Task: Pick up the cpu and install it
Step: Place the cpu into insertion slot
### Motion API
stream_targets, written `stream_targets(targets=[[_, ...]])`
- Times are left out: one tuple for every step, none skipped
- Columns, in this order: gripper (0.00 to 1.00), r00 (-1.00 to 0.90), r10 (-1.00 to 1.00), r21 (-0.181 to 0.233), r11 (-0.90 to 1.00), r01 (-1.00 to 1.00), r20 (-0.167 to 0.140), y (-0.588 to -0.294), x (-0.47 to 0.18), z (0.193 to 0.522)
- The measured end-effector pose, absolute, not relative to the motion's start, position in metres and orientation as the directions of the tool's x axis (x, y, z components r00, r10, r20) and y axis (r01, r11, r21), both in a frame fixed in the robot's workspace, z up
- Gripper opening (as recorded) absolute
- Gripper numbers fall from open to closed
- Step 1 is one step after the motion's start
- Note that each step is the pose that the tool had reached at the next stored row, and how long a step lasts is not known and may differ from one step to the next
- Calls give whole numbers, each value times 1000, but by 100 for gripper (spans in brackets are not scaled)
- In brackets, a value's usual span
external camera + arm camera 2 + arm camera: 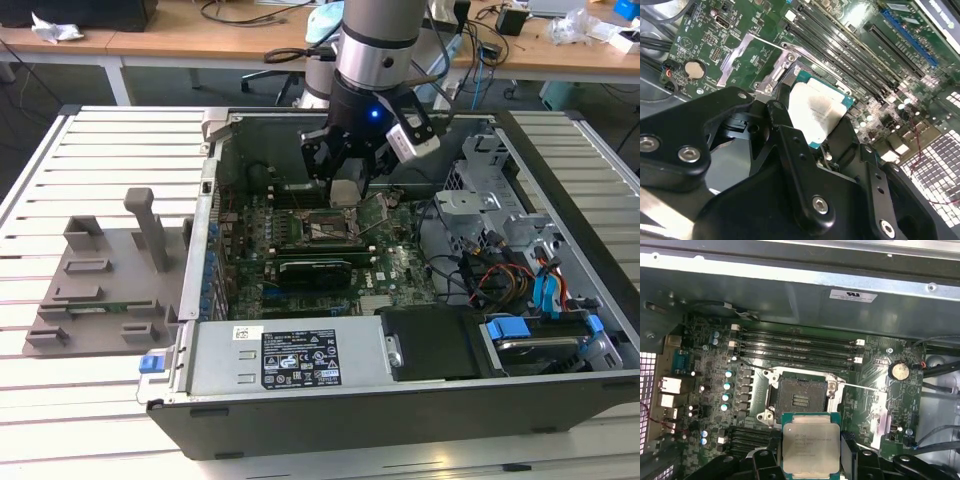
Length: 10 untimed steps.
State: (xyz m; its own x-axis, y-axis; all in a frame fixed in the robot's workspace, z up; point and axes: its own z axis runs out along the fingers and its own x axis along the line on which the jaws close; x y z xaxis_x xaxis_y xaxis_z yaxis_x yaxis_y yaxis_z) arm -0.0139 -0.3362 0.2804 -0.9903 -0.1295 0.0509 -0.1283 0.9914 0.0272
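Note:
The cpu (811, 445), a flat square chip with a dull silver top and green rim, is held level in my gripper (811, 461), whose black fingers (856, 460) are shut on its two opposite edges. In the second wrist view the cpu (815, 112) sits between the same fingers (785, 132), tilted over the board. It hangs a little above the motherboard, beside the open black socket (800, 398) and apart from it. In the exterior view my gripper (345, 190) reaches down into the open computer case, just above the socket (322, 228).
The socket's metal load plate (880, 412) is swung open to one side. Memory slots (795, 345) and a coin battery (899, 371) lie nearby. Case walls (215, 200) surround the board. Cables and a drive cage (500, 270) fill the exterior view's right. A grey tray (100, 290) lies outside.

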Motion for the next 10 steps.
stream_targets(targets=[[55,-990,-130,27,991,-128,51,-335,-14,279],[55,-990,-130,27,991,-128,51,-334,-14,278],[55,-990,-130,27,991,-128,51,-332,-14,277],[55,-990,-130,26,991,-128,51,-330,-14,275],[55,-990,-130,26,991,-128,51,-328,-15,273],[55,-990,-130,26,991,-128,51,-327,-16,272],[55,-990,-130,26,991,-128,51,-327,-17,271],[55,-990,-130,25,991,-128,51,-327,-17,270],[55,-990,-130,25,991,-128,51,-327,-17,270],[55,-990,-130,25,991,-128,51,-327,-17,270]])
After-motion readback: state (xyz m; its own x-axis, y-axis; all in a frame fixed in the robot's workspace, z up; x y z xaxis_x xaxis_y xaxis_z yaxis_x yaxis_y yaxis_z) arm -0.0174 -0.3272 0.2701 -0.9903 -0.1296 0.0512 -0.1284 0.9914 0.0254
